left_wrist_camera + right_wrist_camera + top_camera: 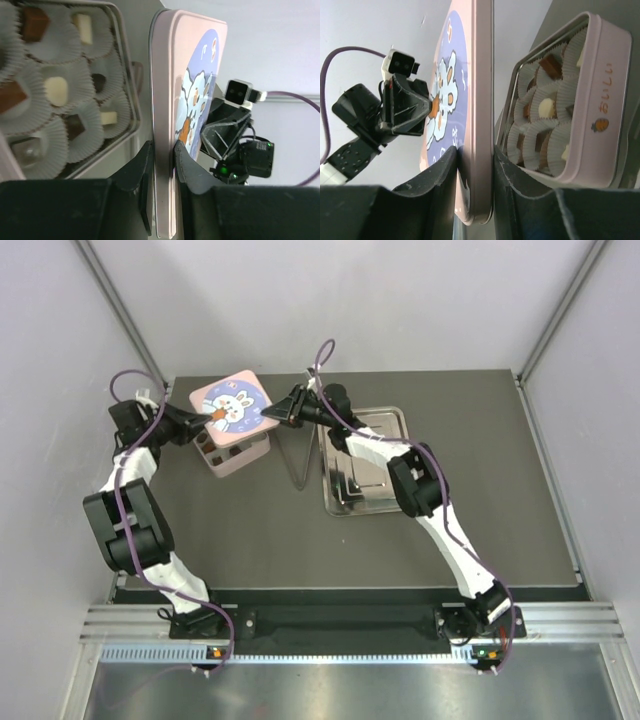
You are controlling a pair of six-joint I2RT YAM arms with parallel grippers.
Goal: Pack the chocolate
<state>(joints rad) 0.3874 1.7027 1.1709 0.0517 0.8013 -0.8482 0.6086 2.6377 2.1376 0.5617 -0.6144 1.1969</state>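
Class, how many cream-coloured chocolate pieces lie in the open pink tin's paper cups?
3 cream chocolate pieces, left wrist view: one at the top edge, one mid-tin, one by the pink metal tin's right rim. The tin is cropped, so others may hide.

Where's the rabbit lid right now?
In the top view the rabbit lid is left of centre, pinched at opposite edges by the left gripper and right gripper, above the open pink tin and left of the steel tray.

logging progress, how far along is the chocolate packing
Done: the chocolates sit inside the pink tin. In hand: left gripper and right gripper each clamp an edge of the rabbit lid, held above the tin. Left: seating the lid and releasing.
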